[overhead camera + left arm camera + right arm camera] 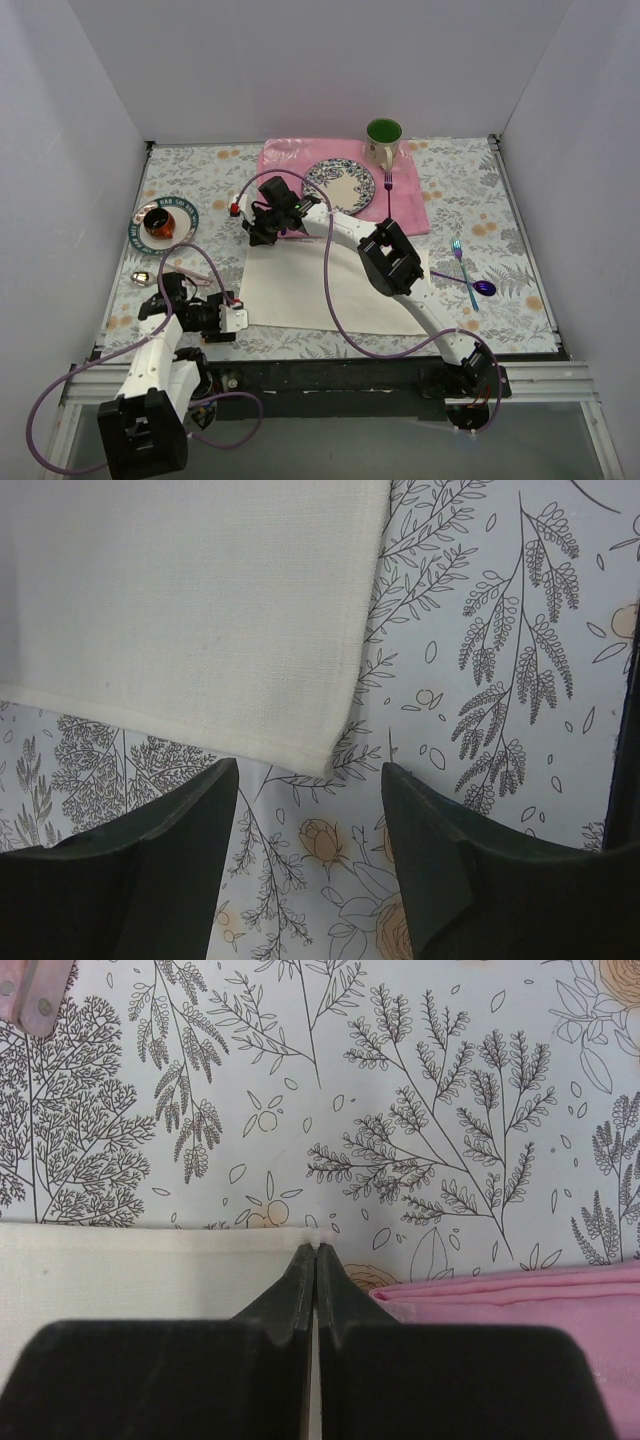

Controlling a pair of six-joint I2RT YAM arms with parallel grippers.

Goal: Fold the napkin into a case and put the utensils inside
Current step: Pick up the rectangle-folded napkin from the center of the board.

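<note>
The overhead camera is hanging high behind the robot, looking down and forward across the whole tablecloth (480, 210). The left wrist camera is peering down from close range past its spread jaws, with a napkin (190, 610) corner lying just ahead of them. The right wrist camera is hovering just as near behind closed jaws, whose tips are nipping the napkin's edge, placemat (520, 1300) at their right. All three are sharing napkin and tablecloth.
</note>
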